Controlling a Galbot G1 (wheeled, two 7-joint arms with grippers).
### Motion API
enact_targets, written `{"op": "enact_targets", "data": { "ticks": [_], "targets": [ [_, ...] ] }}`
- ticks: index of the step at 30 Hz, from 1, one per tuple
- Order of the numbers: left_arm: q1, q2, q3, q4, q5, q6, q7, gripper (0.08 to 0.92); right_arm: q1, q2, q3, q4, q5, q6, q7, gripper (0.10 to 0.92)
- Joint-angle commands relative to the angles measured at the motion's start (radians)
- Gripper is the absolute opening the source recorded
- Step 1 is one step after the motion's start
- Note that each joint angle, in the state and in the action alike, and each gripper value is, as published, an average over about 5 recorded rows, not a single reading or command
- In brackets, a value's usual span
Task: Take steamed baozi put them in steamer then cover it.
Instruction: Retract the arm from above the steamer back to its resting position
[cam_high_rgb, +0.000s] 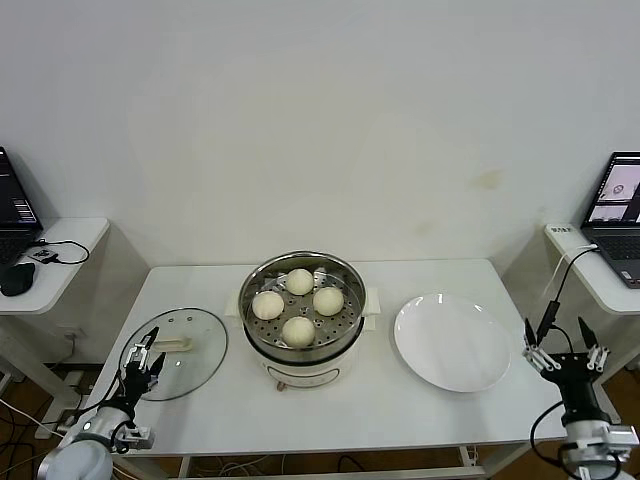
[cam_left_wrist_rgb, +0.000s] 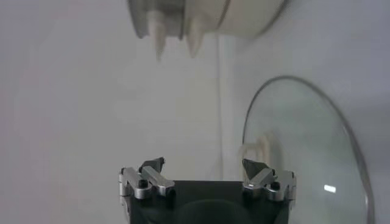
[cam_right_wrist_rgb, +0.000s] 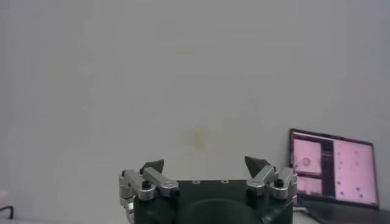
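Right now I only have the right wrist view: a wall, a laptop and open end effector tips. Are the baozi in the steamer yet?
Observer: Yes. All four baozi sit on the perforated tray inside the steamer.
Operator: Is it covered?
Observer: No. The glass lid lies flat on the table, on the steamer's left.
Operator: Which arm is nearer the lid?
Observer: The left end effector, open, is over the lid's near edge; the right end effector is open off the table's right end, beyond the empty white plate.
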Motion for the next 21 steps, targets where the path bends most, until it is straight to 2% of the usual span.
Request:
{"op": "enact_targets", "data": {
  "ticks": [1,21],
  "targets": [
    [-0.149,0.013,0.036,0.136,0.100,-0.005,0.015,0.823,-0.052,0.050,0.033,-0.004,-0.045,0.024,-0.007,0.823],
    [-0.283,-0.025,0.068,0.298,0.085,-0.008,0.023,0.823,-0.076,0.057,0.045,-0.025,-0.070,0.041,-0.019,0.823]
  ]
}}
